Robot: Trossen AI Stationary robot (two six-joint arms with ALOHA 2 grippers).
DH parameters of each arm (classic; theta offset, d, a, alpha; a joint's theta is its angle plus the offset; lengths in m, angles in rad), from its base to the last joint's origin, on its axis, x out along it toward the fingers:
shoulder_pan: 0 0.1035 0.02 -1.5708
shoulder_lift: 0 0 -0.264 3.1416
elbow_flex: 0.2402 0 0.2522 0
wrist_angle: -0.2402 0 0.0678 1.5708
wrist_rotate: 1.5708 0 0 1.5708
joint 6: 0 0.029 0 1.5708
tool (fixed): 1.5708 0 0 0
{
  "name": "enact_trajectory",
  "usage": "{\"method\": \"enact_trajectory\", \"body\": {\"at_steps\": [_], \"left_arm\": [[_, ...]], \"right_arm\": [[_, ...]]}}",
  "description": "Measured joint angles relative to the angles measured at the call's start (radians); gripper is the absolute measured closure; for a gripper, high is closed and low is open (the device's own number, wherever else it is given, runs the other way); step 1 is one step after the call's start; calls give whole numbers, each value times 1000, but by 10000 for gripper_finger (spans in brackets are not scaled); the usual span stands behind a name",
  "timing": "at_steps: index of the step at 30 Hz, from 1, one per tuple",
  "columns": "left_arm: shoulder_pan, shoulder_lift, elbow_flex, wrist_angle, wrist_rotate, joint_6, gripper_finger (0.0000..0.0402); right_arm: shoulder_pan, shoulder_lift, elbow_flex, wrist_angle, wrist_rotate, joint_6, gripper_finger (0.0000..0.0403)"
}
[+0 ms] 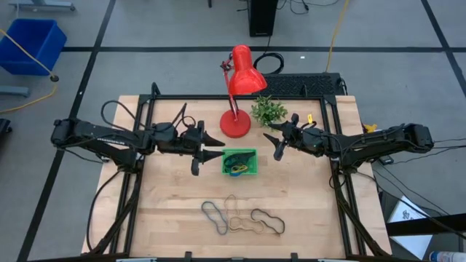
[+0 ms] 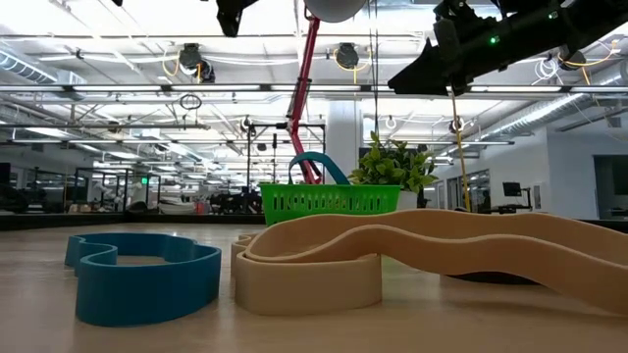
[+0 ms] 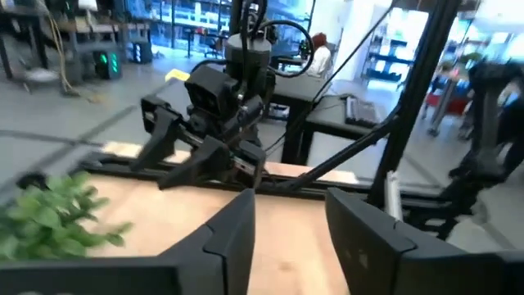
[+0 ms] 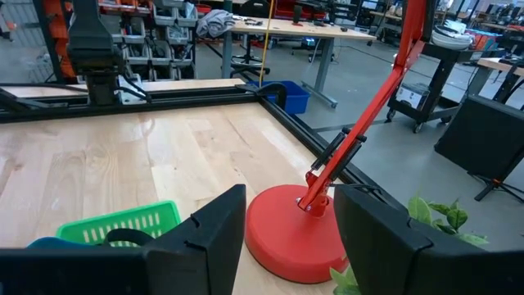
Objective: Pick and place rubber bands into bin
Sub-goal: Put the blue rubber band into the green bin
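The green bin point(image 1: 252, 154) stands mid-table, open top up, with several rubber bands point(image 1: 236, 168) lying in it; in the low view one teal band point(image 2: 319, 160) arches above its rim point(image 2: 329, 201). More rubber bands point(image 1: 240, 218) lie flat on the wood toward the near edge, among them a blue one point(image 2: 137, 275) and a tan one point(image 2: 392, 253). My left gripper point(image 1: 218, 147) hovers level just left of the bin, open, nothing between its fingers point(image 3: 233, 238). My right gripper point(image 1: 273, 140) hovers right of the bin beyond its far corner, open and empty point(image 4: 291, 205).
A red desk lamp stands with its base point(image 1: 235, 125) just beyond the bin and its shade point(image 1: 245, 78) above the far edge. A small green plant point(image 1: 269, 110) sits beside it. A blue crate point(image 1: 33, 44) stands on the floor, off the table.
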Motion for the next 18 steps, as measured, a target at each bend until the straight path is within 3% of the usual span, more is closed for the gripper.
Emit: {"method": "enact_trajectory", "body": {"at_steps": [3, 8, 13, 18], "left_arm": [[1, 0, 0, 1, 70, -73, 229], [-16, 0, 0, -28, 188, 1, 226], [-72, 0, 0, -197, 159, 103, 242], [-142, 15, 0, -502, 41, 63, 263]], "right_arm": [[0, 0, 0, 0, 0, 0, 222], [0, 0, 0, 0, 0, 0, 222], [0, 0, 0, 0, 0, 0, 222], [0, 0, 0, 0, 0, 0, 222]]}}
